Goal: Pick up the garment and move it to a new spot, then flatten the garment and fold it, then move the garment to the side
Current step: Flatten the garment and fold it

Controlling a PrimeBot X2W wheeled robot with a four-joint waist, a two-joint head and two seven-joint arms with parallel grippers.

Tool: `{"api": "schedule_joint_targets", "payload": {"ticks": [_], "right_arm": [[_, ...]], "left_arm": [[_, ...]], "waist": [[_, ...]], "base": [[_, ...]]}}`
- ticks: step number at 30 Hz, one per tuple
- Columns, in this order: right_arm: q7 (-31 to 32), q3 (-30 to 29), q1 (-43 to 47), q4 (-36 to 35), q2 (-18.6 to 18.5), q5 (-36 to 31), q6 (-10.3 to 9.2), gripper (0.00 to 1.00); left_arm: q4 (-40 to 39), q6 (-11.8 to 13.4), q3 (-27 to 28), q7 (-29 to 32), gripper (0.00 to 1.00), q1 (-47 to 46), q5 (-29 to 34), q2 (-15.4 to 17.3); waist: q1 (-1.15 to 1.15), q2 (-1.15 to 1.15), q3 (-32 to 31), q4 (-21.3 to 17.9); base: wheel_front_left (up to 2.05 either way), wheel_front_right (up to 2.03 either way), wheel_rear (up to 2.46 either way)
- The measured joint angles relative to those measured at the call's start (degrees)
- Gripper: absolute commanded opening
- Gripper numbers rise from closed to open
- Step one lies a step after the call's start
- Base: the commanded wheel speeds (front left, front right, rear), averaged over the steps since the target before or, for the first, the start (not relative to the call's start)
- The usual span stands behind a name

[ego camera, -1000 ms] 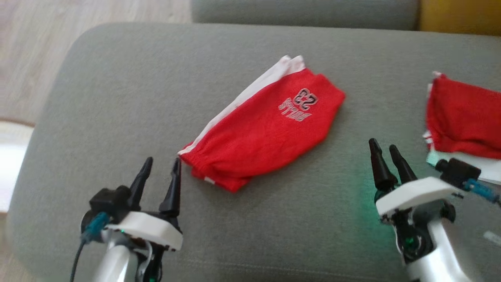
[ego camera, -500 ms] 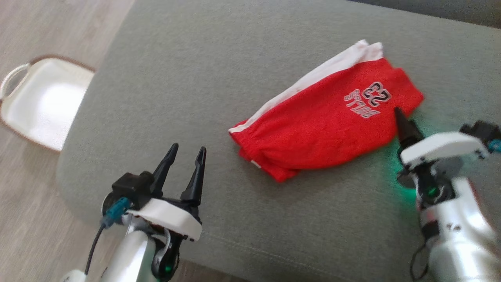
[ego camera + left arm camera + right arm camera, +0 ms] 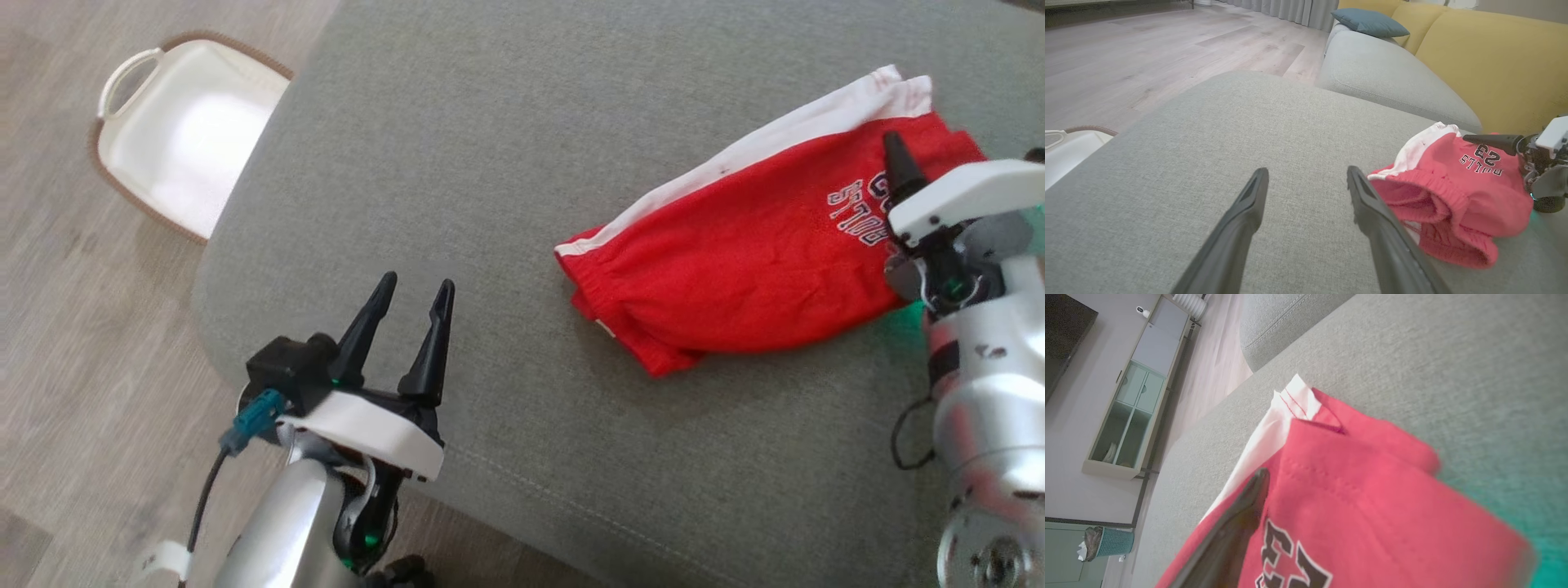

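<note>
Both spread: left jaws over grey cushion [image 3: 490,163], right jaws over red shorts [image 3: 735,269]

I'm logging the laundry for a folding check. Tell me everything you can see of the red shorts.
The shorts are red knit-looking cloth with a white side stripe, a gathered waistband and a dark BULLS 23 print. They lie folded on the grey sofa cushion. One finger of the right gripper lies over the printed end; contact is unclear.

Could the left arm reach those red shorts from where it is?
Probably yes: the open left gripper sits near the red shorts at their waistband end, with just bare grey cushion between them.
</note>
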Motion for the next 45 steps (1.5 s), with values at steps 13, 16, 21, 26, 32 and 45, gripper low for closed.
{"api": "schedule_joint_targets", "payload": {"ticks": [13,16,21,26,32,45], "right_arm": [[-2.52,-3.74,-3.81,3.76,1.32,-3.52,0.0,0.0],[-3.89,-3.6,-2.88,2.64,1.9,-1.21,0.0,0.0],[-7.06,-3.12,0.83,-0.03,2.11,3.08,0.0,0.0],[-10.54,-4.08,4.6,-1.7,2.15,4.55,0.0,0.0],[-14.72,-6.22,9.94,-2.31,2.26,8.25,0.0,0.0],[-21.38,0.0,17.89,-4.26,2.72,19.31,0.0,0.0]], "left_arm": [[-0.11,0.98,-0.59,0.0,1.0,-0.6,-1.93,-0.02],[-0.1,0.97,-0.08,0.0,1.0,-0.59,-1.57,-0.03],[0.0,0.92,0.44,0.0,1.0,-0.57,-0.78,-0.02],[0.23,0.92,0.77,0.0,1.0,-0.25,0.22,-0.02],[0.57,0.91,2.45,0.0,1.0,2.68,1.48,0.04],[0.67,0.42,3.48,0.0,1.0,6.64,3.12,0.08]], "waist": [[0.0,0.0,-0.44,-0.74],[0.0,0.0,-1.13,-1.93],[0.0,0.0,-2.6,-4.38],[0.0,0.0,-4.2,-6.51],[0.0,0.0,-7.11,-10.14],[0.0,0.0,-11.79,-16.31]], "base": [[0.0,0.0,0.0],[0.0,0.0,0.0],[0.0,0.0,0.0],[0.0,0.0,0.0],[0.0,0.0,0.0],[0.0,0.0,0.0]]}}
